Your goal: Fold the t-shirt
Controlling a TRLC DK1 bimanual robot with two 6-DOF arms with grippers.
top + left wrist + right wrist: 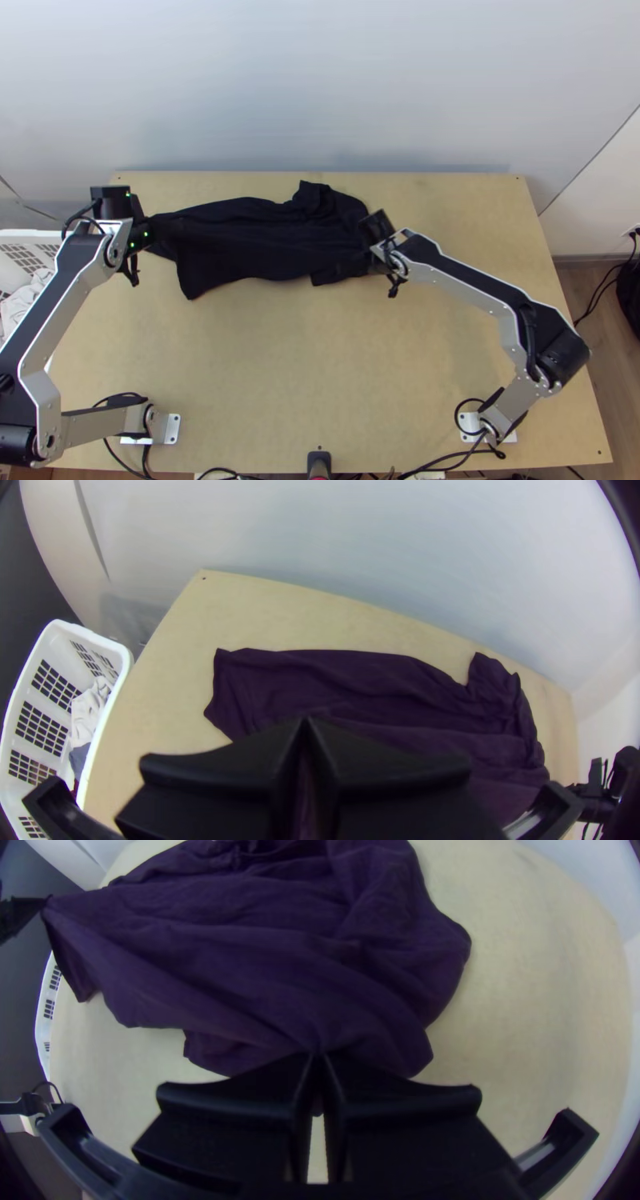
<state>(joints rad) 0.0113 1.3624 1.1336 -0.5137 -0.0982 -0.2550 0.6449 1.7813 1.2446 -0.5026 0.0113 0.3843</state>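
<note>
between the left gripper and the right gripper, a dark t-shirt lies stretched across the far part of a light wooden table, its long axis running from one set of fingers toward the other. the left gripper has its fingers pressed together on cloth at one end, where the fabric slopes up to the tips; the right gripper pinches a gather of the shirt near the opposite end, its fingers close together. beyond the right gripper, away from the arms' bases, stands a bunched peak of fabric, nearer to that arm than to the left. toward the bases from the left gripper, a loose corner droops onto the wood. the coming move likely turns on that line between the two holds: both arms would need to travel together to lay one side over the other, and uneven travel could twist the cloth. soft, matte fabric ripples in long shallow creases, against smooth, flat boards and broad black fingers. beside the table, past the left gripper, a white basket with gridded plastic walls holds crumpled pale laundry
</note>
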